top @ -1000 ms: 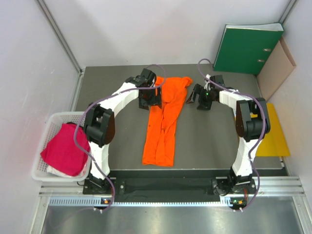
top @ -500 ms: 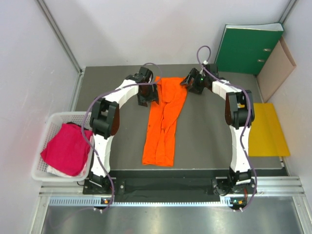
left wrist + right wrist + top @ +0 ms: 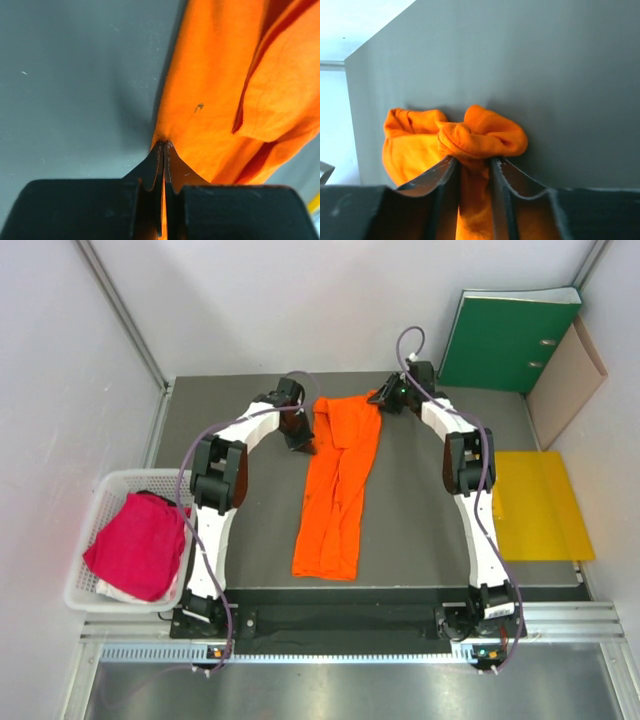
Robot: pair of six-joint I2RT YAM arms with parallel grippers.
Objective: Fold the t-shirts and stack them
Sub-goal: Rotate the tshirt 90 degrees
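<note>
The orange t-shirt lies on the dark table as a long narrow strip running from far to near. At its far left edge my left gripper is shut on a thin pinch of the orange cloth, fingertips pressed together. At the far right corner my right gripper is shut on a bunched fold of the orange shirt, with cloth filling the gap between the fingers. The magenta t-shirt lies crumpled in the white basket at the left.
A green binder and a brown folder lean against the back right wall. A yellow envelope lies flat at the table's right edge. Grey walls close in the left, back and right sides.
My right gripper has swung left and farther back to the shirt's far right corner and closed on it. My left gripper has closed on the shirt's far left edge.
</note>
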